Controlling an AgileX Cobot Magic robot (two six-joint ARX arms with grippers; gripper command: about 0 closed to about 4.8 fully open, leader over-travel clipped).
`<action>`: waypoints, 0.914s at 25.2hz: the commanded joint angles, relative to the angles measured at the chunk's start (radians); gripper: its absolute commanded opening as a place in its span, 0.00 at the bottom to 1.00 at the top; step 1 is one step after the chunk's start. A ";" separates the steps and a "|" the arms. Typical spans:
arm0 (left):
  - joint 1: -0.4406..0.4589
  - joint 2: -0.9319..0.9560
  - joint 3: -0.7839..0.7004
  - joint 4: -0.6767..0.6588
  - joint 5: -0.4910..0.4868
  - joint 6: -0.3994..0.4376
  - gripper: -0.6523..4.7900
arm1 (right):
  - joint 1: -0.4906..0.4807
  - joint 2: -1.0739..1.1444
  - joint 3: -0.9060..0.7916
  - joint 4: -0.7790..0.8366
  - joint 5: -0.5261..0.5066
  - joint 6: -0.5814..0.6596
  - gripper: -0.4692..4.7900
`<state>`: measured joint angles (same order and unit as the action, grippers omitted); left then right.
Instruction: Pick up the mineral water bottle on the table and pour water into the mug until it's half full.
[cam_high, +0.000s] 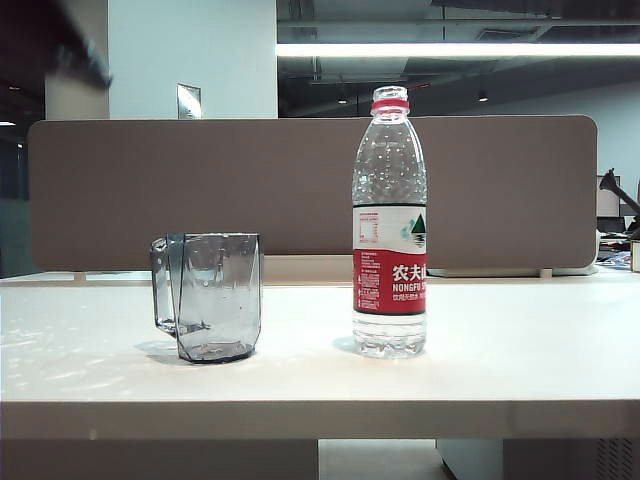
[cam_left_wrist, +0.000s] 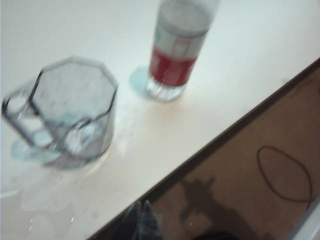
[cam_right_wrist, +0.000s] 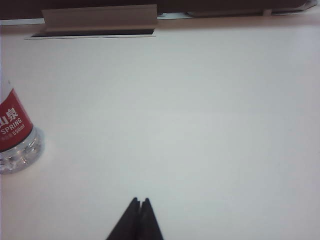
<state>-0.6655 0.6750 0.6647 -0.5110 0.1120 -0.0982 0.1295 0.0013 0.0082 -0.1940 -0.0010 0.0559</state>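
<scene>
Mineral water bottle (cam_high: 389, 222) upright, right of mug (cam_high: 207, 296) — nearer right gripper (cam_right_wrist: 139, 201), pressed together; left gripper (cam_left_wrist: 142, 206) above table (cam_high: 520, 350) edge — state unclear.

You have the mug (cam_high: 207, 295) and the mineral water bottle (cam_high: 389, 225) upright on the table (cam_high: 520, 350) — bottle well aside of the right gripper's (cam_right_wrist: 139, 201) fingertips — mug left of bottle.

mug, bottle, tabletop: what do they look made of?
Mug: smoky grey see-through, faceted walls; glass or hard plastic, can't tell. Mineral water bottle: clear thin plastic, dimpled shoulder, glossy printed label. Table: smooth white top with soft sheen, probably laminate.
</scene>
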 joint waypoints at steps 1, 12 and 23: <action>-0.004 -0.002 0.018 0.045 -0.001 0.005 0.12 | 0.001 -0.001 -0.006 0.011 0.002 0.000 0.08; -0.004 -0.002 0.019 0.087 -0.003 0.005 0.12 | 0.001 -0.001 -0.006 0.011 0.002 0.000 0.08; -0.004 -0.002 0.019 0.087 -0.003 0.005 0.12 | 0.001 -0.001 -0.006 0.011 0.002 0.000 0.08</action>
<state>-0.6682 0.6746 0.6769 -0.4335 0.1089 -0.0982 0.1299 0.0013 0.0082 -0.1940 -0.0006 0.0559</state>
